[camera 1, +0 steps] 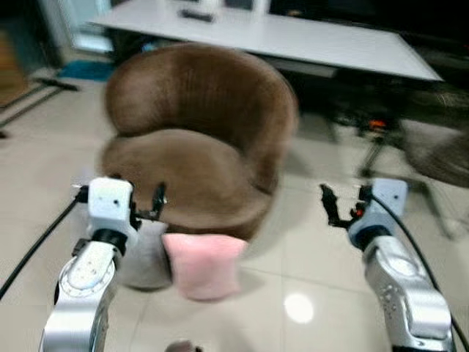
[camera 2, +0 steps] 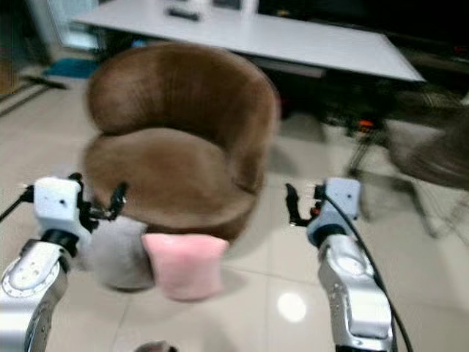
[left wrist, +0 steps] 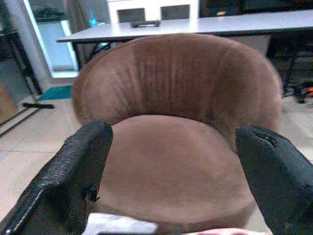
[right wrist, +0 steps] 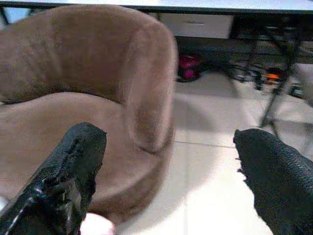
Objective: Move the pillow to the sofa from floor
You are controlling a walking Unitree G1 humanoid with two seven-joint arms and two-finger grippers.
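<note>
Your pink pillow [camera 1: 205,264] sits upright on the tiled floor [camera 1: 322,271], at about 6 o'clock from the round brown sofa [camera 1: 198,139] and leaning against its front base. Just at the pillow's 9 o'clock you see a grey rounded cushion [camera 1: 143,257], also on the floor and touching the sofa's base.

Your left gripper [camera 1: 139,202] hangs above that grey cushion, at roughly 10 o'clock from the pillow, with its fingers [left wrist: 73,171] spread wide and grasping nothing; through its wrist camera you look straight at the sofa's seat and curved back. Your right gripper [camera 1: 343,204] is out at the pillow's 2 o'clock, over bare tile beside the sofa's right flank, its fingers [right wrist: 68,166] likewise parted and empty.

Beyond the sofa, at 12 o'clock, a long white table [camera 1: 293,37] runs across the room with a dark flat object [camera 1: 196,13] lying on it. At 2 o'clock from the sofa, dark metal legs [camera 1: 377,147] stand on the floor.
</note>
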